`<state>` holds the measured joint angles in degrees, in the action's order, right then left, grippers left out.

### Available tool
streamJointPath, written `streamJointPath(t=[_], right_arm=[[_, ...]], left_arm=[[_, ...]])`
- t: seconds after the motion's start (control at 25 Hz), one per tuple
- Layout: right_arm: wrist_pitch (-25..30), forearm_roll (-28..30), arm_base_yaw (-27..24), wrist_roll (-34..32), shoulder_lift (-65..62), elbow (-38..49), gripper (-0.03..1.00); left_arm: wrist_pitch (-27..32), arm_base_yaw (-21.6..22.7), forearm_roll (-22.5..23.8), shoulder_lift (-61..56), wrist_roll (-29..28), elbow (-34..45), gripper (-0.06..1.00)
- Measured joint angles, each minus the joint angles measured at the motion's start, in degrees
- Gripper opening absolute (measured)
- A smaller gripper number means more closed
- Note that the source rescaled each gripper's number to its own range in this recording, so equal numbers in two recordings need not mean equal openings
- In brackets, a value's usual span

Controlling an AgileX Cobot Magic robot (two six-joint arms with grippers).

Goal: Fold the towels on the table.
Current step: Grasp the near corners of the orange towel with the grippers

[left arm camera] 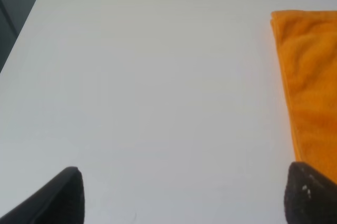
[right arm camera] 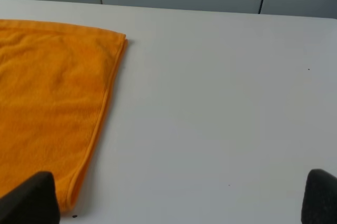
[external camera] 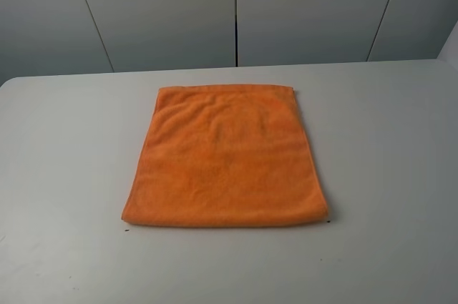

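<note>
The orange towel (external camera: 225,157) lies flat in the middle of the white table (external camera: 390,139), with a rounded doubled edge along its near side. Neither gripper shows in the exterior high view. In the left wrist view the towel (left arm camera: 310,81) lies at one side; my left gripper (left arm camera: 184,195) is open and empty over bare table, its fingertips (left arm camera: 66,195) wide apart. In the right wrist view the towel (right arm camera: 50,103) lies beside my right gripper (right arm camera: 179,197), which is open and empty with its fingertips (right arm camera: 321,197) spread wide. No label shows.
Grey wall panels (external camera: 236,11) stand behind the table's far edge. A few tiny dark specks (external camera: 127,229) lie by the towel's near corners. Bare tabletop lies on both sides of the towel.
</note>
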<state>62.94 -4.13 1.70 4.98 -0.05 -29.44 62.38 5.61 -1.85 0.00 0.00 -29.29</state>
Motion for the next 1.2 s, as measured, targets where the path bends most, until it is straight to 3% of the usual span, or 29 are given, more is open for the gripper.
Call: streamJointPath(t=[1.2], right_arm=[[0.0, 0.0, 0.0, 0.0, 0.0, 0.0, 1.0]], left_arm=[[0.0, -0.1, -0.2, 0.0, 0.0, 0.0, 0.98]])
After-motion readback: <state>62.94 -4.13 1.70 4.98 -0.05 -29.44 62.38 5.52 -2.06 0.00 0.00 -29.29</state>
